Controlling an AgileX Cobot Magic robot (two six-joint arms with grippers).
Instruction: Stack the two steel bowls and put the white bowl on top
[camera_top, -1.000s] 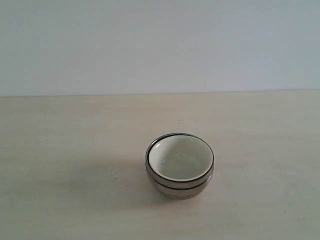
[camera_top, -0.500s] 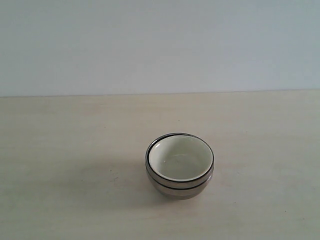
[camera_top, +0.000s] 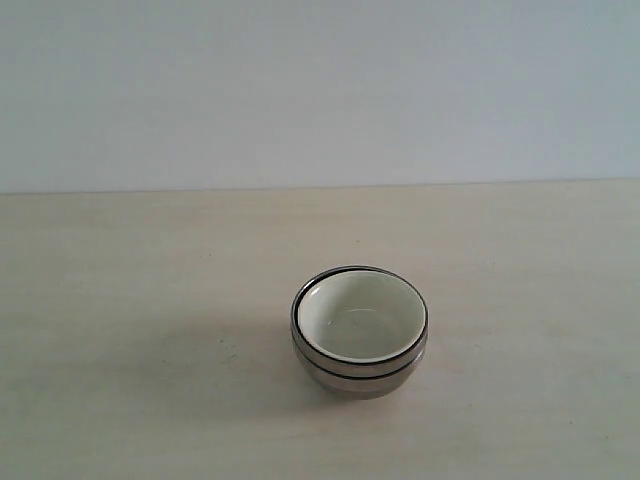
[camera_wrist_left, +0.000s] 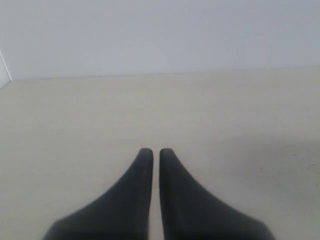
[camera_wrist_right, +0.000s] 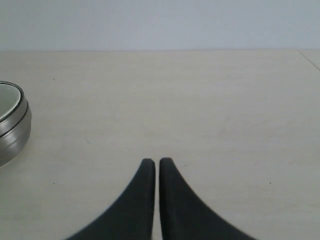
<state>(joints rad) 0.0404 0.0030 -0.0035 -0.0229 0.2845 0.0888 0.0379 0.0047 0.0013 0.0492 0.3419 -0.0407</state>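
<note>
Exterior view: records the two steel bowls (camera_top: 357, 379) nested one inside the other on the table (camera_top: 120, 300), a little right of centre, mouths facing straight up. Notes the white bowl (camera_top: 360, 318) seated inside the upper steel one, upright, opening upward, ringed closely by the steel rim. Finds no long axis: round throughout, standing level. Right wrist view: catches the stack at the frame's edge, well apart from the right gripper (camera_wrist_right: 153, 162), jaws drawn together to a hairline gap, gripping nothing. Left wrist view: logs the left gripper (camera_wrist_left: 151, 152) likewise closed to a sliver, empty, above the tabletop
</note>
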